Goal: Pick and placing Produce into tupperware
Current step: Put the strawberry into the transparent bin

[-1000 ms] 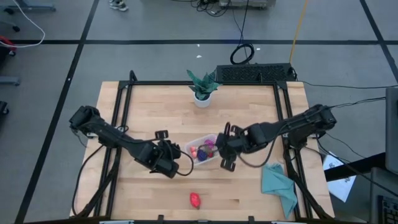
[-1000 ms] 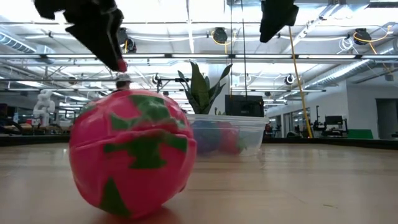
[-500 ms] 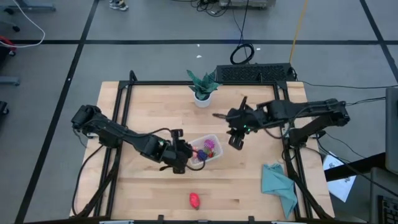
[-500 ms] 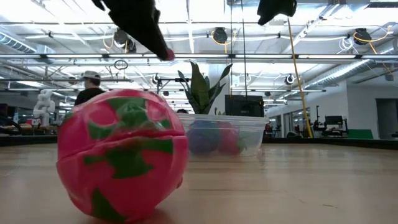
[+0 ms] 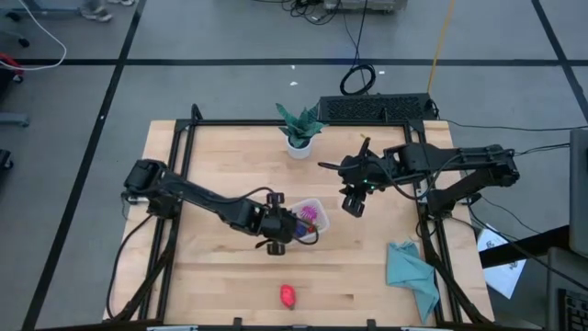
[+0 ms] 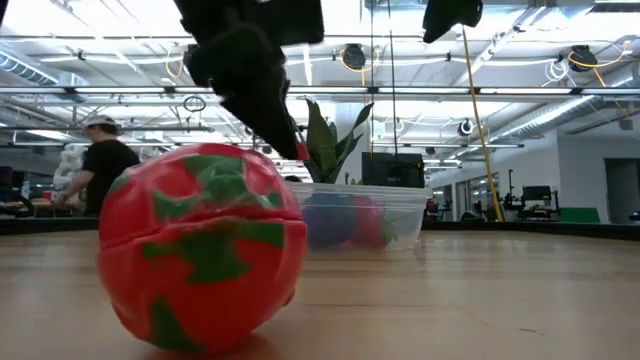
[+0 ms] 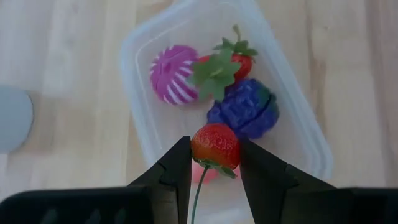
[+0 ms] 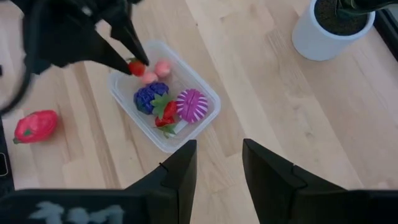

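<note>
A red-and-green toy fruit (image 6: 202, 248) lies alone near the table's front edge. Behind it, the left gripper (image 7: 214, 163) hangs over the tupperware (image 5: 308, 218), fingers pinching a small strawberry (image 7: 215, 146) above the purple berry (image 7: 243, 109), pink striped ball (image 7: 173, 83) and leafy strawberry (image 7: 238, 58) inside. Farther back, the right gripper (image 8: 219, 163) hovers with fingers spread, holding nothing.
</note>
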Available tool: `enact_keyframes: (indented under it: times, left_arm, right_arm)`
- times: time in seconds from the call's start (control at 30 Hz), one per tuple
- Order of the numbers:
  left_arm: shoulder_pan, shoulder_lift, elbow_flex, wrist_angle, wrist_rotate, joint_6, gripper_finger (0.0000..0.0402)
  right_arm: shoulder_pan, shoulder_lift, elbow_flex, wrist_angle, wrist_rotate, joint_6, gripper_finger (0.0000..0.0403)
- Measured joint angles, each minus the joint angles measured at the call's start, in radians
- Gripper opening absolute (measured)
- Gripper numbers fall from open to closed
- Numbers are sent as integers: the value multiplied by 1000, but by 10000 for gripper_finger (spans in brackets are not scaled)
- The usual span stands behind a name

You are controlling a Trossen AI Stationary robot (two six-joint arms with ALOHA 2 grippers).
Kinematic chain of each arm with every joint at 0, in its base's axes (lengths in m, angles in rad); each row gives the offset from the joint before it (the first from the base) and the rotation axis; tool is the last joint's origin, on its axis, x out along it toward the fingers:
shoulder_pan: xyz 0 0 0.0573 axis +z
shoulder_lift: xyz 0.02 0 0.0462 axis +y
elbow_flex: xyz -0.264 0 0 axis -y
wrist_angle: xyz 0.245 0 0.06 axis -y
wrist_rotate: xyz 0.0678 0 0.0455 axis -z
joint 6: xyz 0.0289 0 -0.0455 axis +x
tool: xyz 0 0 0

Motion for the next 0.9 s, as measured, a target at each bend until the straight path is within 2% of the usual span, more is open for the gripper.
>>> enact_keyframes:
  times: [0.2,0.9]
  left_arm:
    - [30,60,0,31,67,-3,113]
    - [79,83,-1,32,94,-29,114]
  right_arm:
    - [0,0,0,-7,0,0,121]
    - [1,0,0,-7,0,-3,121]
